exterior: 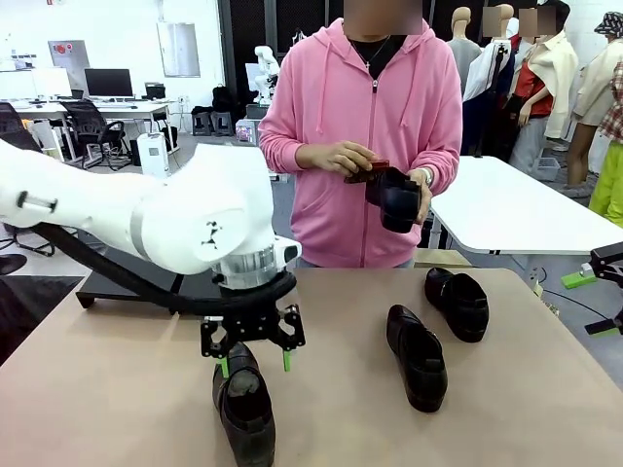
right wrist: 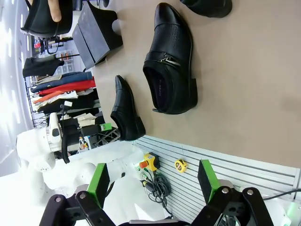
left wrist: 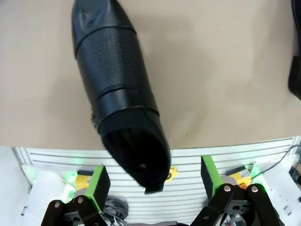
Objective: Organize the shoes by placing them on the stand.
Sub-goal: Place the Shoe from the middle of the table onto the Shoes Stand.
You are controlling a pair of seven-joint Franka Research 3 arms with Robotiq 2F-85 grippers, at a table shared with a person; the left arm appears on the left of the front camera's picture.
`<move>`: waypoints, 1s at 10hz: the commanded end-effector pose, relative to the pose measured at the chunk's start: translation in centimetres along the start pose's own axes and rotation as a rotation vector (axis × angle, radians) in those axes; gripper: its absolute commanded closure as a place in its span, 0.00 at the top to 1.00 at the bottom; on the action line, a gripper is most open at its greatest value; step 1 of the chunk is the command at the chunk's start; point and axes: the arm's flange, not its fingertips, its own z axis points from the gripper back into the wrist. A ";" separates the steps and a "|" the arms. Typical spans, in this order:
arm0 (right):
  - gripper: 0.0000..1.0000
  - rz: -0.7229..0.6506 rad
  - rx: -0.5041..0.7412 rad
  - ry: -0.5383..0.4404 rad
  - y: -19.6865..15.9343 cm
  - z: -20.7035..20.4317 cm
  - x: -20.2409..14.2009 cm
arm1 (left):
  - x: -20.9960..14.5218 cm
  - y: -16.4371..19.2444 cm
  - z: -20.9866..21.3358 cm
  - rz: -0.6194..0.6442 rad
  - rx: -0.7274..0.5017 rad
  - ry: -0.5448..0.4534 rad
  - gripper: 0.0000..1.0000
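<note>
A glossy black shoe (exterior: 243, 409) lies near the table's front edge, its toe pointing away from me. My left gripper (exterior: 253, 365) hangs open just above its heel end. In the left wrist view that shoe (left wrist: 117, 94) has its heel between the spread green fingertips of the gripper (left wrist: 154, 183), which do not touch it. Two more shoes (exterior: 417, 355) (exterior: 458, 302) lie right of centre. The person holds a fourth shoe (exterior: 397, 199) in one hand and a red brush in the other. The low black stand (exterior: 122, 287) sits at the far left, partly behind my arm. My right gripper (right wrist: 153, 181) is open and holds nothing at the table's right edge (exterior: 596, 302).
The right wrist view shows the nearer middle shoe (right wrist: 171, 66), another shoe (right wrist: 127, 110) by the table's edge and the stand (right wrist: 96, 33) beyond. A white table (exterior: 516, 209) stands behind on the right. Bare tabletop (exterior: 97, 389) lies left of the shoe.
</note>
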 end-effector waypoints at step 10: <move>1.00 -0.017 0.026 -0.009 0.6 0.2 0.1 | 2.8 -3.5 -7.7 0.017 0.035 0.061 0.00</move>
